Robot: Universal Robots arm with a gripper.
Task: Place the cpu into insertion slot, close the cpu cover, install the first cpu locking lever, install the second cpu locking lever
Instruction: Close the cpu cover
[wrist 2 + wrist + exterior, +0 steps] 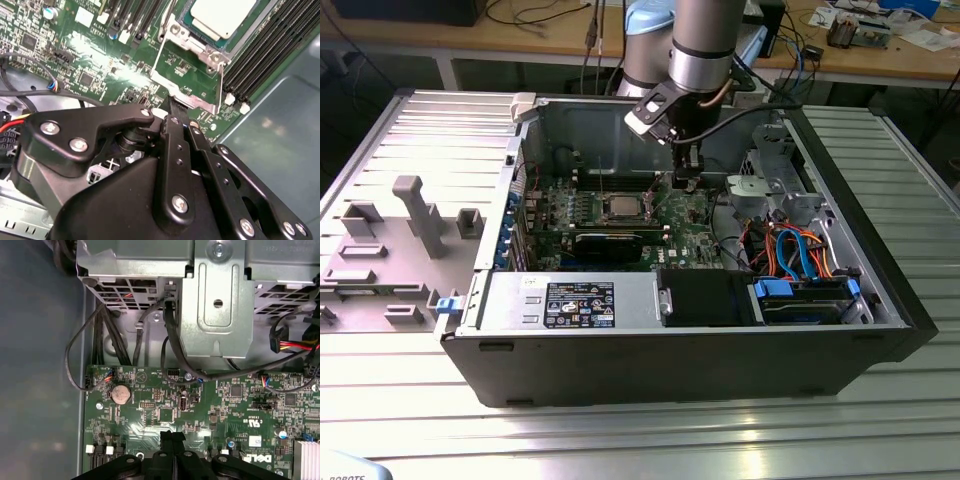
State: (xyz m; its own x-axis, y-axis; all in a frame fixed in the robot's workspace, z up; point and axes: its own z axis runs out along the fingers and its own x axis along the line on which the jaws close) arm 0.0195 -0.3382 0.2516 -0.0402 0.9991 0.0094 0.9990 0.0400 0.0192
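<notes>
— What sort of place is this?
— A robotics lab or workshop. An open computer case sits on a ribbed metal bench with a robot arm reaching into it.
— And behind?
— Wooden benches strewn with cables and electronics.

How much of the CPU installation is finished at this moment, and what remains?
Done: the cpu lies in the insertion slot. In hand: the cpu cover is folded open beside the slot, and the shut gripper is at its free edge; whether they touch is unclear. Left: closing the cover and installing both locking levers, which cannot hold it while it is open.
</notes>
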